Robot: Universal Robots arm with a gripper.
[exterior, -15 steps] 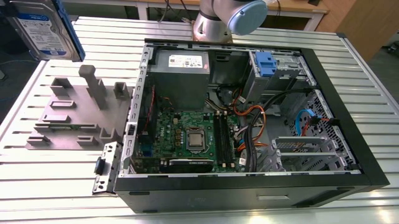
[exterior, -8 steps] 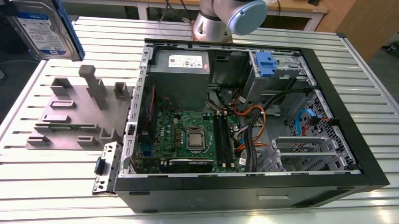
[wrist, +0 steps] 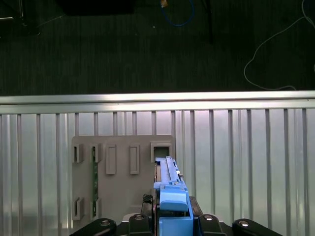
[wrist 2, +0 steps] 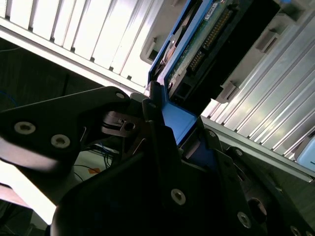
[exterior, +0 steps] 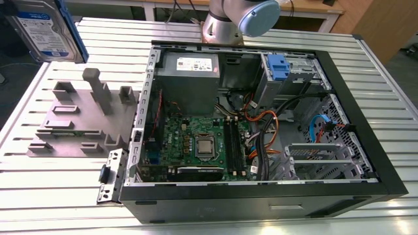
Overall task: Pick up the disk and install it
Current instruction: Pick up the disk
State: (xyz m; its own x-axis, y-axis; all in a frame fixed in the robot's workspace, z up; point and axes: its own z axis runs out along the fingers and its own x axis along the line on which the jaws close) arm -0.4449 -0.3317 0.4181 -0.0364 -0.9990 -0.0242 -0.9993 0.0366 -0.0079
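The table (exterior: 58, 196) is one of those ribbed aluminium-slat jobs, silver with long grooves, and it throws back a lot of glare (the brightest strips are near its front edge in the exterior view). Past its far edge there's a wooden desk (exterior: 307, 7) on a white frame, plus a tan wooden panel (exterior: 385, 29) off the far corner on the exterior view's right. In the first wrist view the floor (wrist: 98, 49) is dark and carpet-looking, with a blue cable (wrist: 179, 19) and a thin white cable (wrist: 275, 54) lying loose on it beyond the table's edge.
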